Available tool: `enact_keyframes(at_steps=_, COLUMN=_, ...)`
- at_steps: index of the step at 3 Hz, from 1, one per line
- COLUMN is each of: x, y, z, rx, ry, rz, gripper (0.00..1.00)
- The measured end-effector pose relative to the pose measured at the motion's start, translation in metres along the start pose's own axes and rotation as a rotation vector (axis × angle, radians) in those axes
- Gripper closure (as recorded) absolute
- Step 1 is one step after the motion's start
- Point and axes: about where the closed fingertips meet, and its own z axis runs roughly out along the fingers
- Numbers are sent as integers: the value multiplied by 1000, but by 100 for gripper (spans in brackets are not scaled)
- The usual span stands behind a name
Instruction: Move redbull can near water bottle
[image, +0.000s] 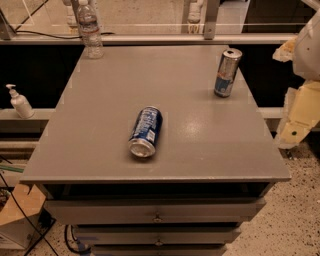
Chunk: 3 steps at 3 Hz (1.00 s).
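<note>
The redbull can (226, 72), slim, silver and blue with a silver top, stands upright near the right edge of the grey table (190, 140). The water bottle (90, 30), clear ribbed plastic with a white label band, stands upright at the table's far left corner. The two are far apart, across the table's width. My gripper (296, 117), cream-coloured on a white arm, hangs off the table's right side. It is to the right of the redbull can, a little nearer than it, and not touching it.
A wider dark blue can (146, 131) with white lettering lies on its side near the table's middle. A small white pump-dispenser bottle (20, 102) stands on a ledge to the left. Drawers (157, 212) sit below the tabletop. A rail runs behind the table.
</note>
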Motion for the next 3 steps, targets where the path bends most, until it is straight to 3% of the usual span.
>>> enact_keyframes(at_steps=1, x=0, y=0, z=0, rx=0, ry=0, rz=0, gripper=0)
enact_keyframes(at_steps=2, x=-2, y=-6, z=-4, rx=37, ry=-45, rz=10, gripper=0)
enact_keyframes(at_steps=3, x=-10, y=-22, z=-12, rx=134, ry=-109, rz=1, gripper=0)
